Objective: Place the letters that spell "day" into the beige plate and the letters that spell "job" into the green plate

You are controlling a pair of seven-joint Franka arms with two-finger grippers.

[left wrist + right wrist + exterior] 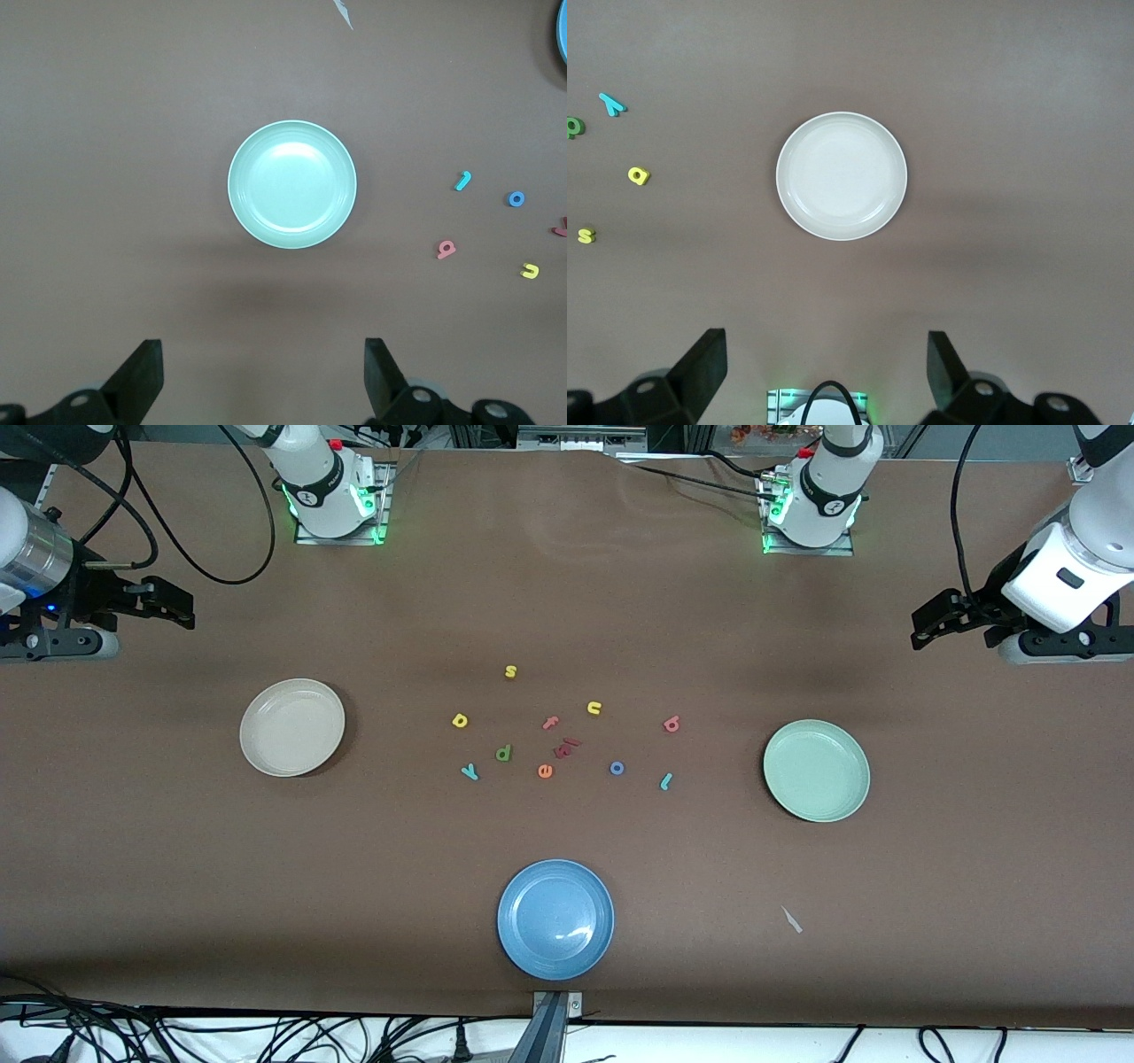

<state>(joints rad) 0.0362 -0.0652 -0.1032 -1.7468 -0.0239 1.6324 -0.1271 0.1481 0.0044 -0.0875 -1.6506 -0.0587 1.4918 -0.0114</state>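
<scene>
Jaws on both the left gripper and right gripper are spread wide, holding nothing, hovering over the bench ends. Beige plate and green plate sit empty. Between them lie the a, d, y, j, o, b.

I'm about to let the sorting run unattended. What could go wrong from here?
1. Wrong pick: the teal y and teal j share a colour, and the yellow a resembles the yellow n and s.
2. The letters are tiny and flat; open fingers may push them instead of gripping.
3. The pink f sits close to a dark red piece; one may get nudged.
</scene>
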